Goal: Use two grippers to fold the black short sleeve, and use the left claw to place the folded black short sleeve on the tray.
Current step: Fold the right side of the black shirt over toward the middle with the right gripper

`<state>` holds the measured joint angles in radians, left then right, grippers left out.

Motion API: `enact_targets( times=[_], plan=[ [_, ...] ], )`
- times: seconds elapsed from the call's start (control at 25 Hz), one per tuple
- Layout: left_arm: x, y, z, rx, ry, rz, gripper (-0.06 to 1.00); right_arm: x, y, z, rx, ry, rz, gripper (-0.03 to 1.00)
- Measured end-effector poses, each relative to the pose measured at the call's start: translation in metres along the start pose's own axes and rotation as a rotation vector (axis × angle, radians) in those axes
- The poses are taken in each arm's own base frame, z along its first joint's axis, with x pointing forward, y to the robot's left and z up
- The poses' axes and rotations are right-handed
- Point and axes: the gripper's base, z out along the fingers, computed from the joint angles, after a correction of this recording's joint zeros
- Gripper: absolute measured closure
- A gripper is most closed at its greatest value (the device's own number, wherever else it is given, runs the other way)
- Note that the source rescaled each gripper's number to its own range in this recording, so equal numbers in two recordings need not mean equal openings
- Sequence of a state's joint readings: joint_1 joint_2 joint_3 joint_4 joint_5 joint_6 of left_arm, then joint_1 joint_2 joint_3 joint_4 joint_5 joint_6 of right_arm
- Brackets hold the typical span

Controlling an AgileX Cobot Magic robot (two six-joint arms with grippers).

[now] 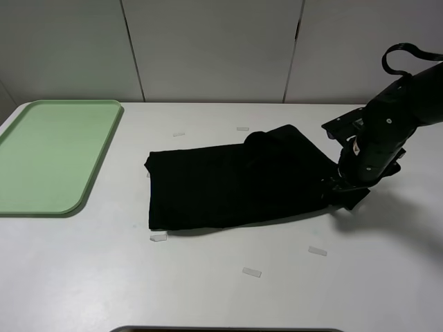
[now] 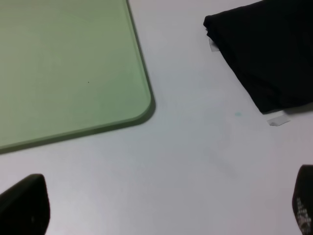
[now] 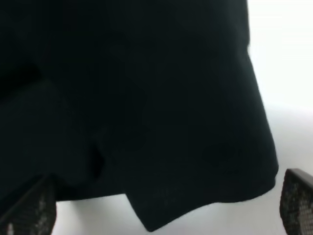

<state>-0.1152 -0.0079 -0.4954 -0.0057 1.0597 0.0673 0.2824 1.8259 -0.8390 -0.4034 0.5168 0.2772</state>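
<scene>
shirt: black cotton T-shirt [image 1: 228, 183] part-folded mid-table, right of mint-green rectangular plastic tray [image 1: 41, 155] | right claw [image 1: 344, 188]: jaws wide, straddling right hem, nothing pinched | left claw [image 2: 164, 208]: wide apart, empty | risk: I expect a single-layer grab, so the fold slumps open

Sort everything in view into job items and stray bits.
Job: black short sleeve, tray, left pincer, right pincer.
Stray: small clear tabs scattered on the table.
</scene>
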Motion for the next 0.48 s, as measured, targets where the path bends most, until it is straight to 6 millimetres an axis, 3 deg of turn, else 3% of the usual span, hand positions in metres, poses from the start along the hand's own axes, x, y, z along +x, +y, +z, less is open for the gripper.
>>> enact_targets(
  times=[0.48],
  plan=[
    [0.0,0.0,0.0,0.0,0.0,0.0,-0.06,0.006,-0.015,0.007,0.026,0.013,0.025,-0.03]
  ],
)
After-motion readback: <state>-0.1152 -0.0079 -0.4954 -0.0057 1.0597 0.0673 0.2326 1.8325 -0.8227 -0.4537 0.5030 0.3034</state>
